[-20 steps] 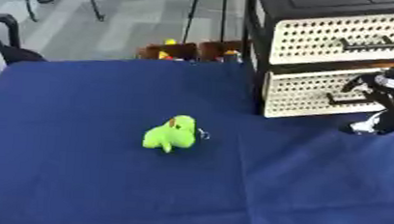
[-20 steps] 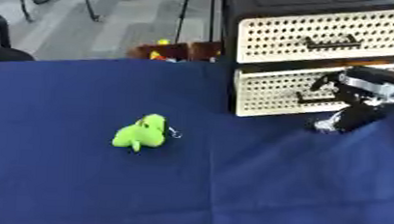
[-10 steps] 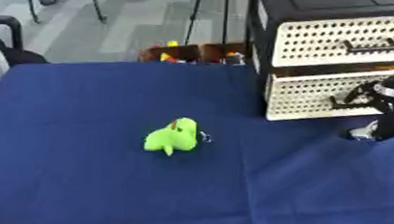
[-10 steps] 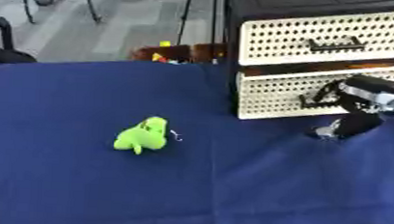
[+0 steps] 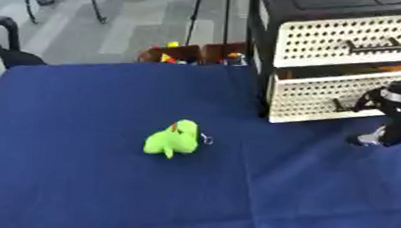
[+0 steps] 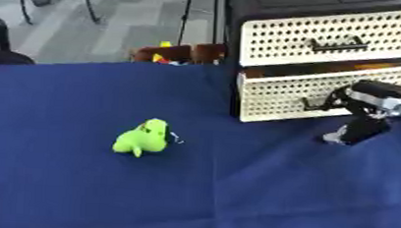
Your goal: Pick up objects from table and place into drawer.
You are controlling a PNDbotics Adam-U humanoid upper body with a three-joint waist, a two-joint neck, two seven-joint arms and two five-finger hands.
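Fingers (image 6: 336, 96) of right hand (image 6: 366, 102) hooked on lower drawer (image 6: 325, 93) handle; green toy (image 6: 141, 137) well apart

The lower drawer (image 6: 325, 93) now stands pulled out from the cabinet (image 6: 321, 24), with a dark gap open above its perforated front; a second ago it sat nearly flush. The right hand (image 6: 363, 112), at the drawer's handle (image 6: 321, 103), sits lower and nearer the blue surface (image 6: 234, 196) than before, having drawn back toward the robot with the drawer front.
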